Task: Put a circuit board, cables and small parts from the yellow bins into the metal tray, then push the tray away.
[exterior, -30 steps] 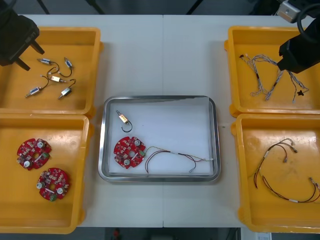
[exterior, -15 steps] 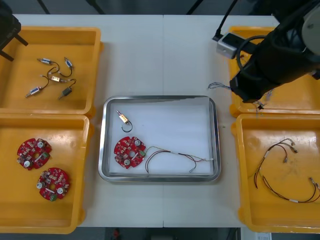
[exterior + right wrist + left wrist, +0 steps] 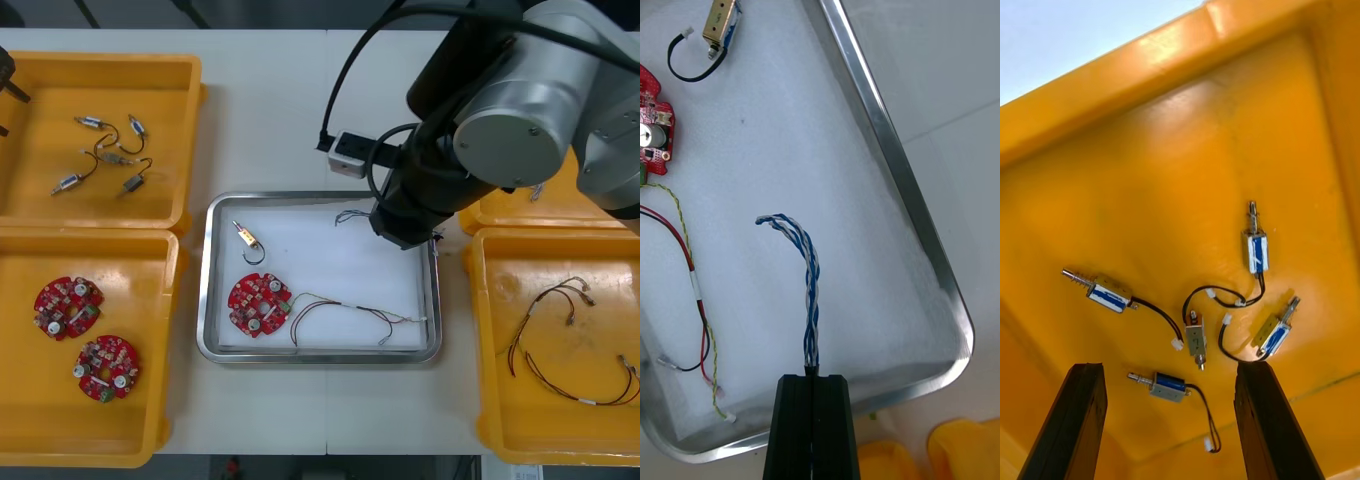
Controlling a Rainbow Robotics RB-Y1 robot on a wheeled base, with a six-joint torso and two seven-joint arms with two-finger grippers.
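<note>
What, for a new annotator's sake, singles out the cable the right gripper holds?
Start at the central metal tray. Over its white inside, the right gripper is shut on the twisted blue and white cable. Unlike it, the red and yellow cable lies loose beside the circuit board.

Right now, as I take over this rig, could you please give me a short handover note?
The right gripper is shut on the twisted blue and white cable, over the far right corner of the white-lined metal tray.
The left gripper is open above the far-left yellow bin of small metal parts.
Done: a round red circuit board, a small metal part with a black lead and a red and yellow cable lie in the tray.
Left: release the blue and white cable there, then push the tray away.
</note>
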